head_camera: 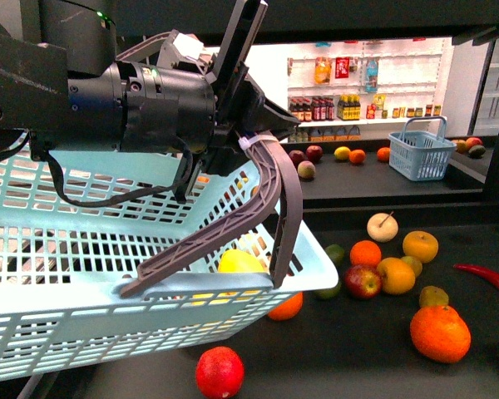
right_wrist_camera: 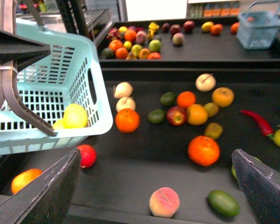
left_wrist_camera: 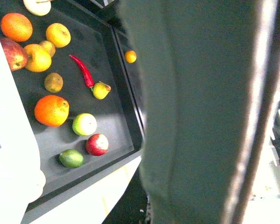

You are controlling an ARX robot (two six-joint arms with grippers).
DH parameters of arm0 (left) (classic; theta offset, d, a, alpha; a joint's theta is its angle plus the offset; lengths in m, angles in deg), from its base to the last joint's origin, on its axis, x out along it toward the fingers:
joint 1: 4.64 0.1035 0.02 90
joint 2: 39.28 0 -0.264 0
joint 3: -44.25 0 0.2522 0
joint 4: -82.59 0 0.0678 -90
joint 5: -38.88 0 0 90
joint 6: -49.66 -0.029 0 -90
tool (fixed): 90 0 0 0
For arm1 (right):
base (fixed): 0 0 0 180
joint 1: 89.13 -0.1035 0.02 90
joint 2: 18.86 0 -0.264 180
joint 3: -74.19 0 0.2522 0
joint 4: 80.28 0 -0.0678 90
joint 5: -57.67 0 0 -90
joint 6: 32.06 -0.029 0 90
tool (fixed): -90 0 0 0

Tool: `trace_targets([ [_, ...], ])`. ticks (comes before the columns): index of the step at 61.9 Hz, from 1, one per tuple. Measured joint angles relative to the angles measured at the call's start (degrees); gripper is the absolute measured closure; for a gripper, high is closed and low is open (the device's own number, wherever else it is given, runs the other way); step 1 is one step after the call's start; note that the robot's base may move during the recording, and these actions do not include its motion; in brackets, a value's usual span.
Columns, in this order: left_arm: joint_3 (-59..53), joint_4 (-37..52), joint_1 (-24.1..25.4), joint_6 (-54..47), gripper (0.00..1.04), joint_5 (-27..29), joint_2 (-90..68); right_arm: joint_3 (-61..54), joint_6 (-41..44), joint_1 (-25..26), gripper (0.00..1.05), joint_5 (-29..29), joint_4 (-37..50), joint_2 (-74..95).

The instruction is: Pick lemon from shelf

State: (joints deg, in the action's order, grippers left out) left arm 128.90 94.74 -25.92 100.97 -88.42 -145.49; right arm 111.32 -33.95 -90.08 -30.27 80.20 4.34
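Lemon [head_camera: 238,263] is inside the light blue basket [head_camera: 58,274], low against the basket's near corner. It is not on the table [head_camera: 341,357] itself. The basket is over the table's left side, toward the front edge; can't tell if it rests on the surface.

Left arm's fingers [head_camera: 288,204] are closed on the basket's grey handle, above the basket. The lemon lies below them, close to the handle's lower end; no squeeze on it.

Right arm's fingers [right_wrist_camera: 42,196] are wide open with nothing between them, above the table's front edge.

An orange [head_camera: 287,307] is just beside the basket's corner, and a red round fruit [head_camera: 219,371] lies nearer the front edge. An apple [head_camera: 363,281] sits mid-table in a fruit cluster. A big orange [head_camera: 439,332] lies further right, and a red chili [head_camera: 486,278] is near the right edge.

Left wrist view is mostly blocked by a blurred grey shape.
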Motion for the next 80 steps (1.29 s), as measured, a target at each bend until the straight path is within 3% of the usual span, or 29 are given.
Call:
trace_targets([
  [7,0.00,0.00,0.02,0.00,0.99,0.02,0.00,-4.04,0.81,0.76,0.32,-2.01,0.90,-10.12],
  [34,0.00,0.00,0.00,0.42,0.99,0.02,0.00,-19.02,1.55,0.83,1.02,-1.92,4.94,-18.86],
  [80,0.00,0.00,0.00,0.37,0.99,0.00,0.00,-22.51,1.73,0.87,1.02,-2.05,5.62,-22.77],
])
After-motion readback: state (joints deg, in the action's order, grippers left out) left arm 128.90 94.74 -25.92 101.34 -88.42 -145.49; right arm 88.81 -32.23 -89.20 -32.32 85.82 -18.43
